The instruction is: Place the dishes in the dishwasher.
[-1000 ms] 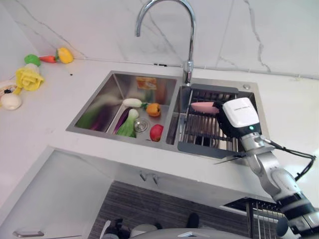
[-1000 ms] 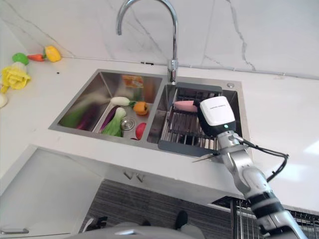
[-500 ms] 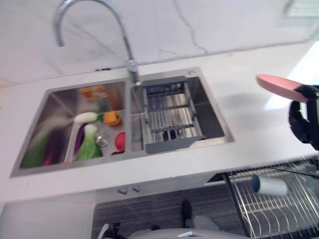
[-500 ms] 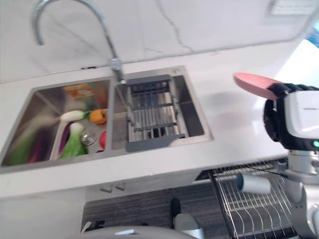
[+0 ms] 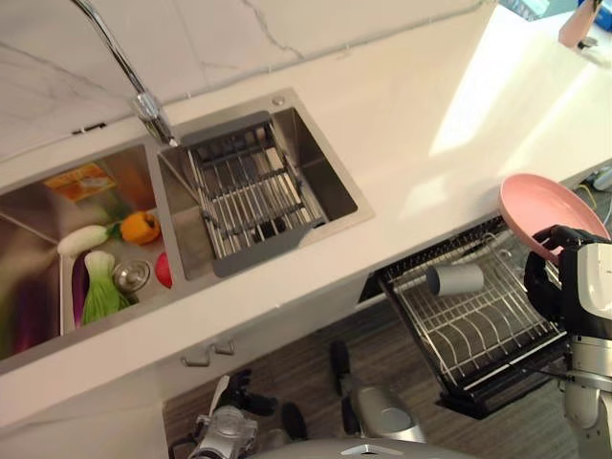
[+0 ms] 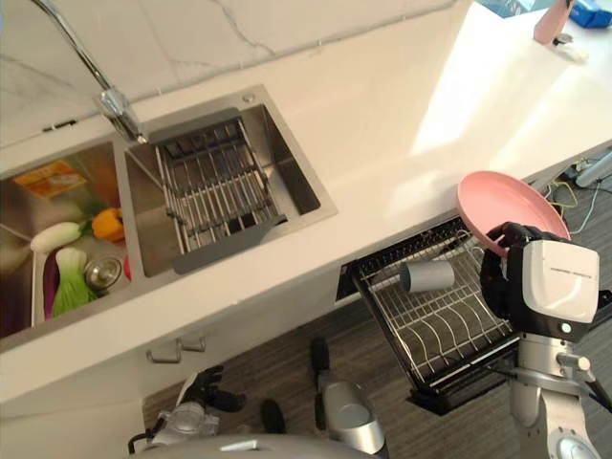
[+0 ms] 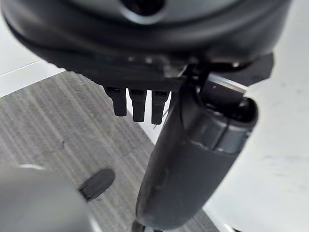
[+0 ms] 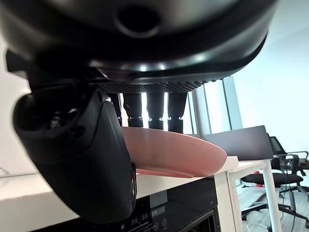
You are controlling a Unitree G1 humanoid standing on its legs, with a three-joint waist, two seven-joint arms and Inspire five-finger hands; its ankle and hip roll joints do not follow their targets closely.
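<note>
A pink plate point(image 6: 507, 202) is held up by its rim in my right hand point(image 6: 497, 275), just past the counter's front edge. In the right wrist view the thumb point(image 8: 77, 154) lies under the plate point(image 8: 174, 152) and the fingers point(image 8: 149, 111) curl over it. The plate hangs at the right end of the pulled-out dishwasher rack point(image 5: 478, 330), a little above it. A grey cup point(image 5: 455, 279) lies on its side in the rack. My left hand point(image 7: 193, 159) hangs over the floor with relaxed fingers and nothing in it.
A double sink is set in the white counter point(image 5: 411, 124). Its right basin holds a grey drain rack point(image 5: 251, 194); the left one holds toy vegetables point(image 5: 105, 277). The tap point(image 5: 143, 100) stands behind them. A pink object point(image 5: 581, 21) stands at the counter's far right.
The camera has swung right. My right hand has carried the pink plate from the sink's drain rack, over the counter, to above the dishwasher rack's right end.
</note>
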